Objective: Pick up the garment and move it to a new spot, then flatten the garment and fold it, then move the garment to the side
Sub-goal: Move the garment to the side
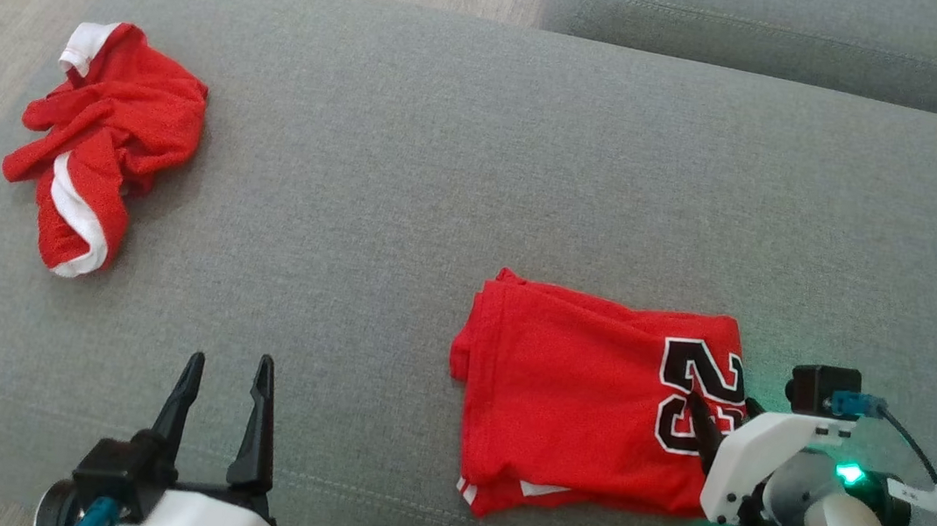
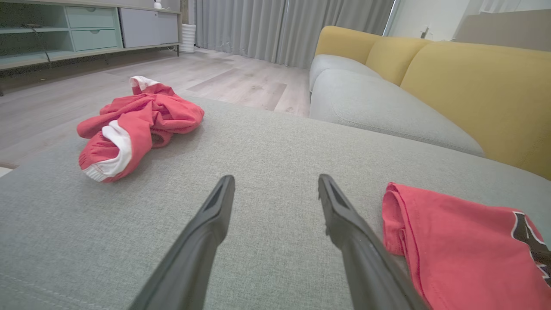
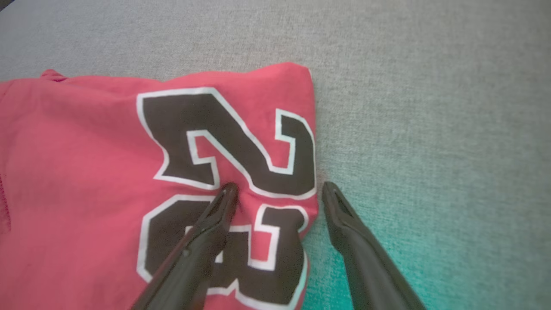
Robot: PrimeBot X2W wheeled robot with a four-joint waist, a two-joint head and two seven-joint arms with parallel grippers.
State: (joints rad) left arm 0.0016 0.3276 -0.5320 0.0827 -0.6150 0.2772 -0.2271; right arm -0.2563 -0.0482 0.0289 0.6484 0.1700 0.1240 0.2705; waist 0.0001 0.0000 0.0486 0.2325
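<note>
The left gripper (image 1: 232, 358) and right gripper (image 1: 725, 409) have long dark tapered fingers and white housings; the right wrist bears a black camera (image 1: 823, 385), blue plug (image 1: 856, 403), black cable (image 1: 930, 474) and green light (image 1: 849, 473)

The folded jersey (image 1: 576, 399) lies on the seat cushion (image 1: 444, 163). Its numbered edge sits between the spread jaws of the right gripper (image 3: 280, 186), one finger on the number and the other over the cushion just beside that edge. The left gripper (image 2: 275, 178) holds its jaws apart above the cushion, with the jersey just to their right. A crumpled garment (image 1: 108, 134) lies ahead and to their left, well apart.
</note>
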